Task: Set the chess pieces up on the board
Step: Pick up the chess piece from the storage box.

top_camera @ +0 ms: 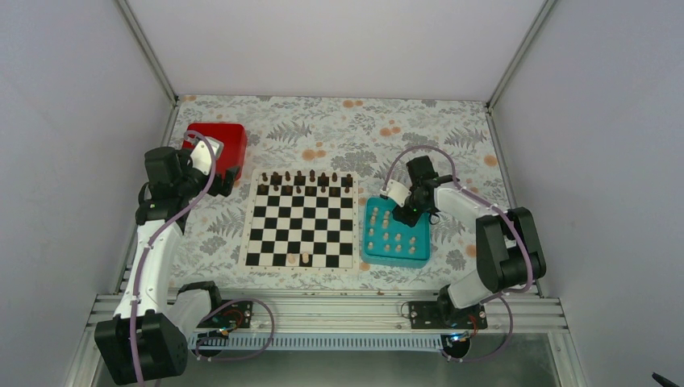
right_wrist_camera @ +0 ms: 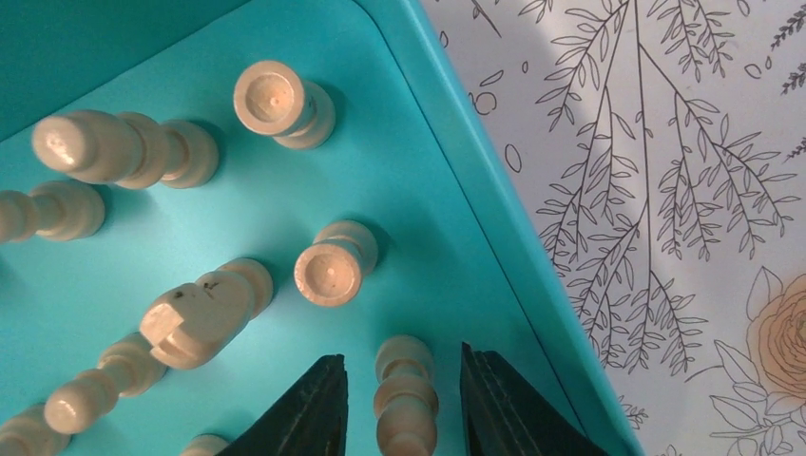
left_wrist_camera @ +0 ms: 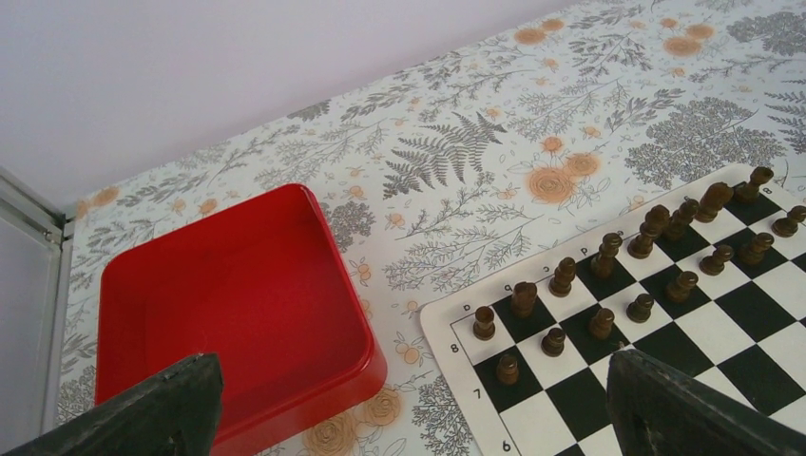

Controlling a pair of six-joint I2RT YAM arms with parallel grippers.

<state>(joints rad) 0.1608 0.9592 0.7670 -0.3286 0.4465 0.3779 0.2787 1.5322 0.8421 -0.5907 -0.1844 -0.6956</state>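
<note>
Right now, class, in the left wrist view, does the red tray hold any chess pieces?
No. The red tray shows only its bare floor; the dark pieces stand on the chessboard.

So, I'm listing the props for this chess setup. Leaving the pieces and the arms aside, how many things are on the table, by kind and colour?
red tray: 1
teal tray: 1
chessboard: 1
Total: 3

A robotics lab booth: plain white panel walls [top_camera: 323,40], aluminium framing [top_camera: 323,306], a floral-covered table [top_camera: 339,129].
</note>
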